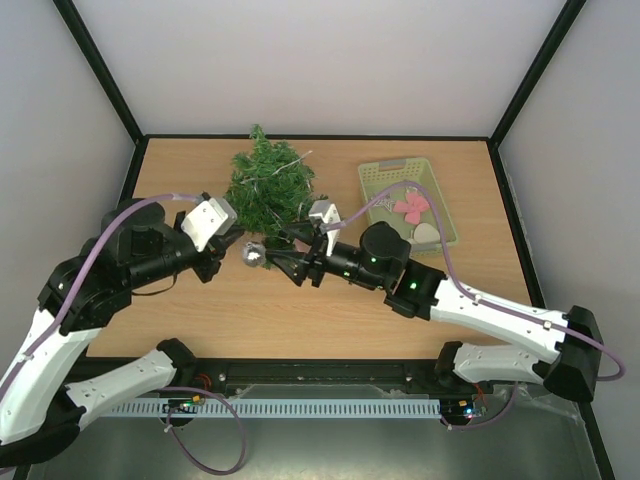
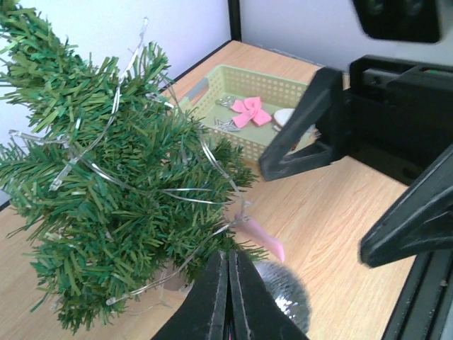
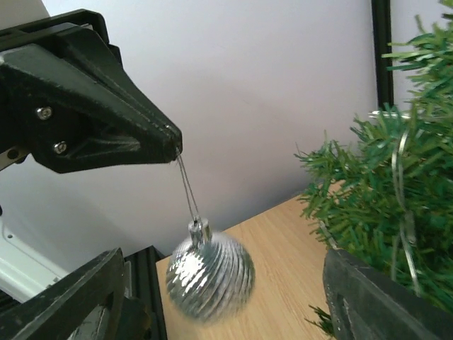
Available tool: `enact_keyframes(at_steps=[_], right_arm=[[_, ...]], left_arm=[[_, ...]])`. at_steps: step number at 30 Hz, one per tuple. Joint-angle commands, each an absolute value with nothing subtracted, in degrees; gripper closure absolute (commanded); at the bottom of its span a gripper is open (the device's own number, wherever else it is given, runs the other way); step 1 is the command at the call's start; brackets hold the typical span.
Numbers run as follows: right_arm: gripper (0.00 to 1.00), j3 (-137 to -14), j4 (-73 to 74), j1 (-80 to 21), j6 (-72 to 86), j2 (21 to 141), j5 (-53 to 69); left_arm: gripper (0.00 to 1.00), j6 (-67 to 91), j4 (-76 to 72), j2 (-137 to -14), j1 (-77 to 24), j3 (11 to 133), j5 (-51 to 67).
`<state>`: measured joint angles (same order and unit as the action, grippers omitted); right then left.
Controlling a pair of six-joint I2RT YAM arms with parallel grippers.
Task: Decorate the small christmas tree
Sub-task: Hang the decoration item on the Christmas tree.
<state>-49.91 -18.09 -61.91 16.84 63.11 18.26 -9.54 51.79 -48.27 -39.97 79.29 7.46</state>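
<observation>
The small christmas tree is dark green, wound with a thin silvery wire, and sits at the back middle of the table. A ribbed silver bauble hangs by its thin hanger loop just in front of the tree. My left gripper is shut on that loop. My right gripper faces it from the right, its jaws wide open on either side of the bauble without touching it.
A pale green basket stands right of the tree, holding a pink bow and other small ornaments. A small pink piece dangles from the tree's wire. Walls enclose the back and both sides.
</observation>
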Motion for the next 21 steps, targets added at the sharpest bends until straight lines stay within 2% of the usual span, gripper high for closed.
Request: enact_keyframes(at_steps=[1, 7, 19, 21], right_arm=[[0.22, -54.1, -19.7, -62.3, 11.3, 67.2, 21.6], [0.21, -55.4, -23.3, -63.2, 9.2, 71.6, 27.5], [0.21, -56.3, -23.8, -63.6, 8.8, 73.9, 24.3], [0.25, -56.0, -24.1, -63.6, 8.8, 73.6, 24.6]], left_arm=[[0.98, -8.5, 51.0, -47.4, -40.2, 80.7, 11.8], [0.98, -7.7, 50.8, -47.1, -40.2, 81.2, 15.2], [0.98, -6.9, 49.8, -46.9, -40.2, 82.1, 19.3], [0.98, -6.8, 49.5, -46.9, -40.2, 82.2, 19.7]])
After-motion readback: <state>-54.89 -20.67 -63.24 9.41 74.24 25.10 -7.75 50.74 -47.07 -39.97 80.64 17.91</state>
